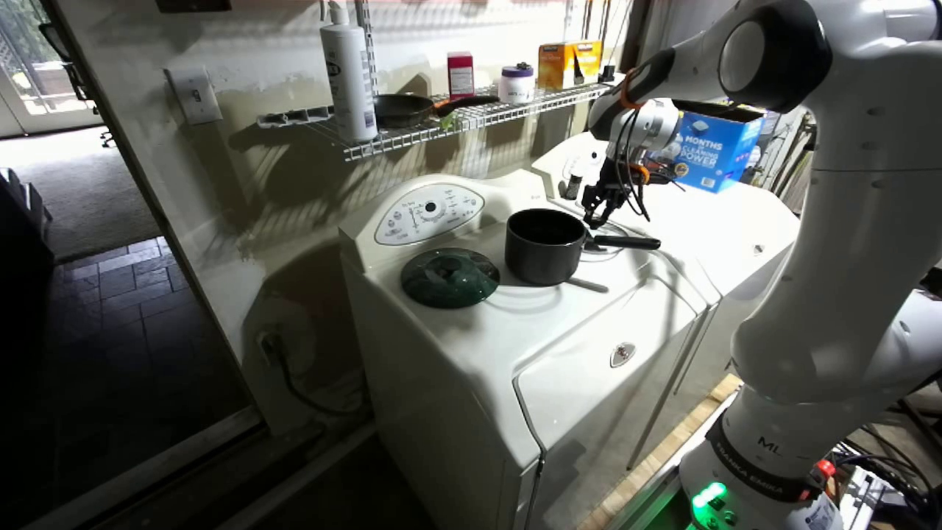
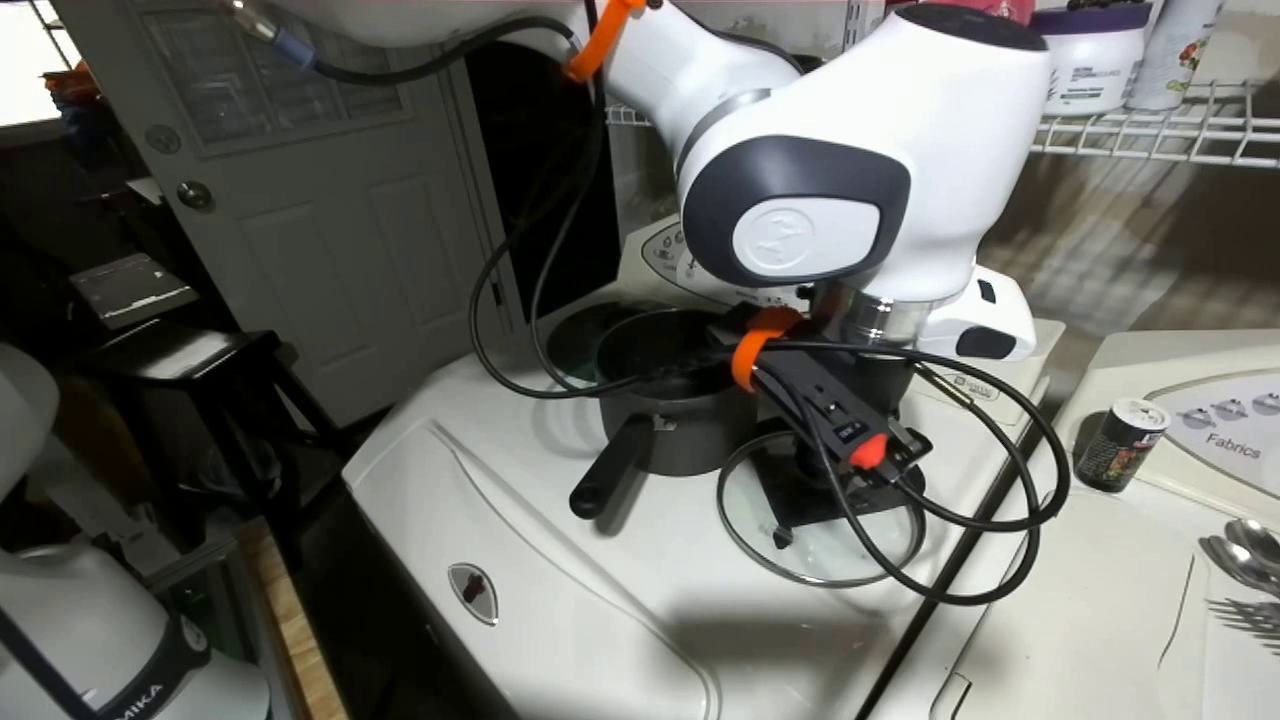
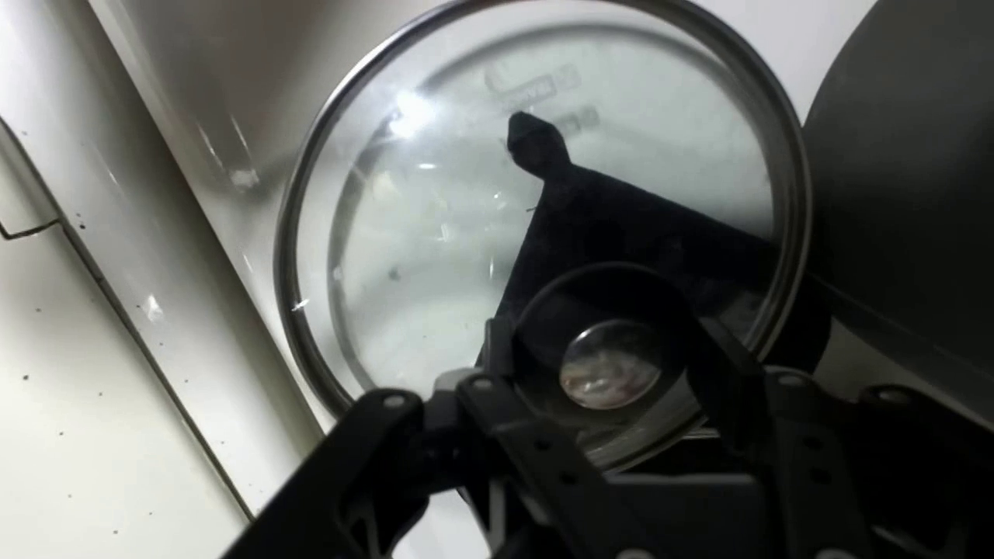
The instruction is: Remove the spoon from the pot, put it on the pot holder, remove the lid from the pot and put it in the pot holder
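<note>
- A robot gripper (image 3: pixel 608 357) hangs over the glossy top of a white machine (image 1: pixel 500 338), fingers (image 3: pixel 501 345) partway apart on either side of a round knob (image 3: pixel 609 376); whether they grip it cannot be told
- The knob tops a steel-rimmed glass lid (image 3: pixel 404 295) lying over a black pot holder (image 3: pixel 598 217), whose looped corner shows through the glass
- Just beside the lid, the dark grey pot (image 2: pixel 710 435) stands upright, black handle (image 2: pixel 612 468) jutting out, while a mottled green disc (image 1: pixel 434 287) lies on the pot's opposite side
- Blocking part of the scene, the white arm (image 2: pixel 960 180) and its looped cables (image 2: pixel 1064 480) cross in front of pot and lid in an exterior view
- On the adjoining machine (image 2: pixel 1080 620), a black can (image 2: pixel 1120 450) stands near the control panel (image 2: pixel 1240 430), with metal cutlery (image 2: pixel 1240 568) to one side and a blue box (image 1: pixel 714 147) farther along
- Above, a wire shelf (image 1: pixel 482 120) along the patched wall (image 1: pixel 265 177) carries a tall white bottle (image 1: pixel 349 81), a skillet (image 1: pixel 401 110) and a purple-lidded tub (image 1: pixel 516 86)
- Beyond lie a slate-tiled floor (image 1: pixel 140 294), a panelled door (image 2: pixel 290 230) and a dark stool (image 2: pixel 180 345), all in dim light
</note>
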`<state>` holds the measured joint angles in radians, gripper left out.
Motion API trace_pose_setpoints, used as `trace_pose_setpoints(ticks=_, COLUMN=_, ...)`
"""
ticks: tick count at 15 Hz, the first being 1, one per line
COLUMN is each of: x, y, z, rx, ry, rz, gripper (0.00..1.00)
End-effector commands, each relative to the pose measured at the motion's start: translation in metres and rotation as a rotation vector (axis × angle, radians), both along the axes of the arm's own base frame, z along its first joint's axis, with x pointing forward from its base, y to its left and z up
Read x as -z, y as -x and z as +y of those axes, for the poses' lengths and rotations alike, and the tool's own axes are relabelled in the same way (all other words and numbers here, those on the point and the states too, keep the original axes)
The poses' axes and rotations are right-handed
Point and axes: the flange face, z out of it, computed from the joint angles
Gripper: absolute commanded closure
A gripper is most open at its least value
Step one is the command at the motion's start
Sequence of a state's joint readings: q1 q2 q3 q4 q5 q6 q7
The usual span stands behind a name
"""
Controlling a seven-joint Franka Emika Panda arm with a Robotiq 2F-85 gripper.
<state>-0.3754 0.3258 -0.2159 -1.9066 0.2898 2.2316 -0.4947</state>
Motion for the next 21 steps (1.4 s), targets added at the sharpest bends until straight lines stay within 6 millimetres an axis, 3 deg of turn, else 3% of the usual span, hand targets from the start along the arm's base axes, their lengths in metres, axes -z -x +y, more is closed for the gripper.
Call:
trace_pose_setpoints(ticks=1, x=-0.003, y=-0.004, z=-0.003, rx=0.023, ry=-0.003, rz=-0.025, gripper=0.66)
trace_pose_setpoints(ticks=6, x=-0.002, y=-0.005, z=-0.003, rx=0.023, ry=0.007, rz=-0.028, gripper=0.66)
trace_pose_setpoints(ticks=8, x=-0.001, y=-0.006, z=-0.002, rx=0.021, ry=0.009, rz=-0.026, gripper=0.37)
trace_pose_setpoints(ticks=9, x=-0.001, y=-0.006, z=-0.002, rx=0.020, ry=0.010, rz=-0.025, gripper=0.28)
trace_pose_setpoints(ticks=12, x=-0.003, y=-0.007, z=-0.002, rx=0.019, ry=0.011, rz=-0.029, gripper=0.15)
trace_pose_setpoints(ticks=13, x=-0.004, y=-0.007, z=-0.002, rx=0.017, ry=0.011, rz=-0.029, gripper=0.16)
trace_pose_setpoints(ticks=14, x=-0.008, y=-0.006, z=-0.001, rx=0.015, ry=0.011, rz=-0.029, gripper=0.03)
trace_pose_setpoints(ticks=17, x=-0.029, y=-0.003, z=0.003, rx=0.013, ry=0.030, rz=-0.050, gripper=0.00)
trace_pose_setpoints(ticks=21, x=-0.084, y=0.008, z=0.017, rx=0.003, ry=0.081, rz=-0.110, gripper=0.00)
